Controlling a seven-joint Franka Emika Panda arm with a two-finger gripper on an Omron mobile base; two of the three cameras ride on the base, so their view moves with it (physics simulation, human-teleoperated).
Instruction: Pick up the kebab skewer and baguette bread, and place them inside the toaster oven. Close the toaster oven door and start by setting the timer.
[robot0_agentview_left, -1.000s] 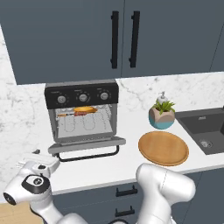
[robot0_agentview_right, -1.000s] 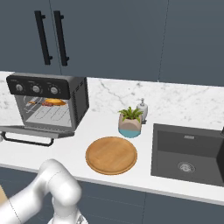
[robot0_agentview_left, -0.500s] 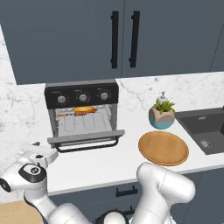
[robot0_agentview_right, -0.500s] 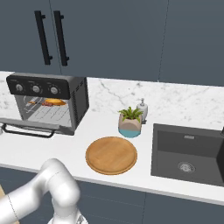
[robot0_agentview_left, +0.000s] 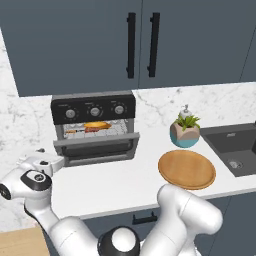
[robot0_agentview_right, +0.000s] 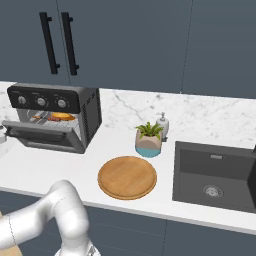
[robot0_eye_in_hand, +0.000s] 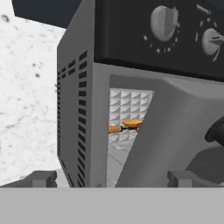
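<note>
Toaster oven stands on the white table against the marble wall, and everything else is placed from it. Its door is tilted partway up, neither flat nor shut, leaving a gap at the top through which the bread and the skewer show lying on a rack inside; in the hand view the skewer's end and the loaf peek through the slot between the oven's side wall and the door's edge. Three knobs sit in a row on the black panel above the opening. The claw is at the door's left lower corner, just beside the oven's left side; its fingers are wide apart. To the oven's right the table is open as far as one round wooden plate, which lies near the front edge, one potted plant and one soap bottle behind it, and one dark sink farthest right. Two cabinet doors with two black handles hang above the oven.
</note>
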